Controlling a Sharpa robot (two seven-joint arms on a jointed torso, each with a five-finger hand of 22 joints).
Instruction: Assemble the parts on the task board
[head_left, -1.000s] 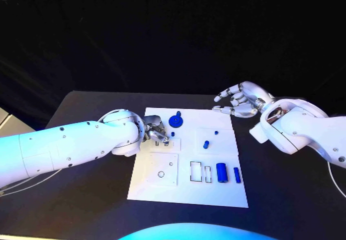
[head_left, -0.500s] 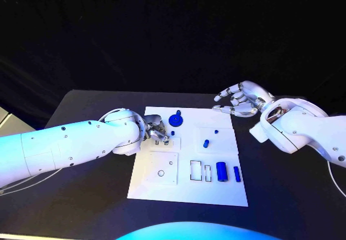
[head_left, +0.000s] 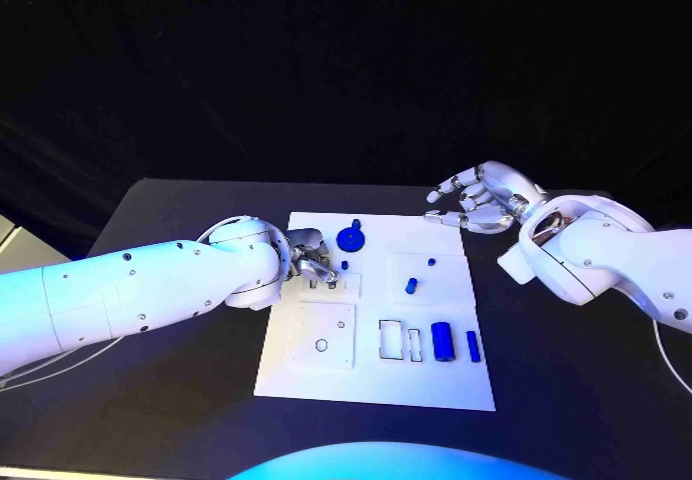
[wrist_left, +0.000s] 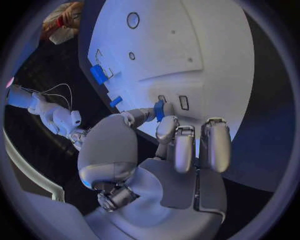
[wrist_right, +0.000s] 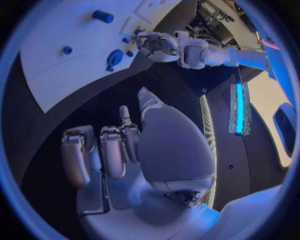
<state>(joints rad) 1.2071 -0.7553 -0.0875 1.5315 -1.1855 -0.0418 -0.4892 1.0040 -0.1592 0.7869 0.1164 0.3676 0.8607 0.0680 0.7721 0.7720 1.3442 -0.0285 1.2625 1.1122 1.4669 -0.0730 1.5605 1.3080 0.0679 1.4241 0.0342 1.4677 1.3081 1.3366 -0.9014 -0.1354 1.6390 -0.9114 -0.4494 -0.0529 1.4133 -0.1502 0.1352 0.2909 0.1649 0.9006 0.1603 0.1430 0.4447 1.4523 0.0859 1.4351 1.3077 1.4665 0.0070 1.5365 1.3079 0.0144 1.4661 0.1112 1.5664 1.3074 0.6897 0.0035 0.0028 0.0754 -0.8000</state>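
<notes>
The task board lies in the middle of the black tabletop, its long sides running away from the robot. Near its far edge sits a blue disc-shaped part with a small stub beside it. At the board's left edge, just short of that disc, the left hand rests over the board and pinches a small blue part between thumb and a fingertip; in the left wrist view this piece sits right at a pair of small rectangular slots, the other fingers lying curled alongside. Toward the right side of the board a short blue peg lies inside a faint square outline, with a smaller blue stud just beyond it. Closer to the near edge a thick blue cylinder and a thinner blue rod lie side by side, next to two dark-outlined rectangular recesses. A round hole shows in the near left panel.

The right hand hangs off the board's far right corner, above the tabletop, fingers loosely curled, apart, holding nothing.
</notes>
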